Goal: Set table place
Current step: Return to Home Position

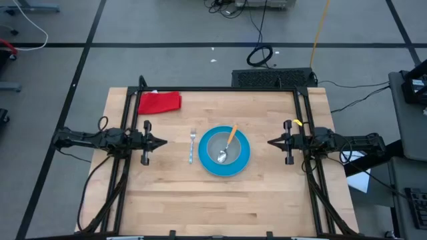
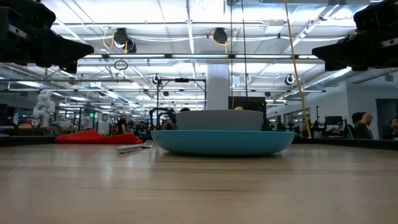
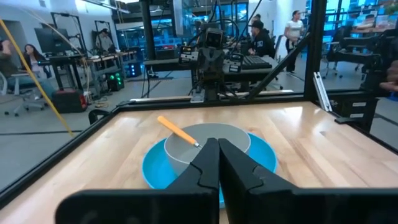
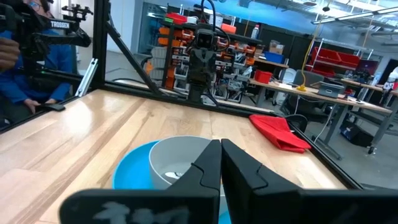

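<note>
A round blue plate [image 1: 227, 162] lies on the light-wood table [image 1: 200, 207] near its middle. A grey bowl [image 1: 223, 147] stands on the plate. A spoon with an orange handle [image 1: 229, 137] lies in the bowl, its handle leaning on the far rim. A silver fork [image 1: 192, 145] lies on the table just left of the plate. My left gripper [image 1: 163, 142] hovers shut at the table's left edge and points at the plate. My right gripper [image 1: 270, 142] hovers shut at the right edge, facing it. Both touch nothing.
A red cloth [image 1: 160, 102] lies crumpled at the table's far left corner. A black metal frame [image 1: 220, 89] runs along the table's edges. Bare wood lies between the plate and the near edge. People sit and stand at desks in the room beyond.
</note>
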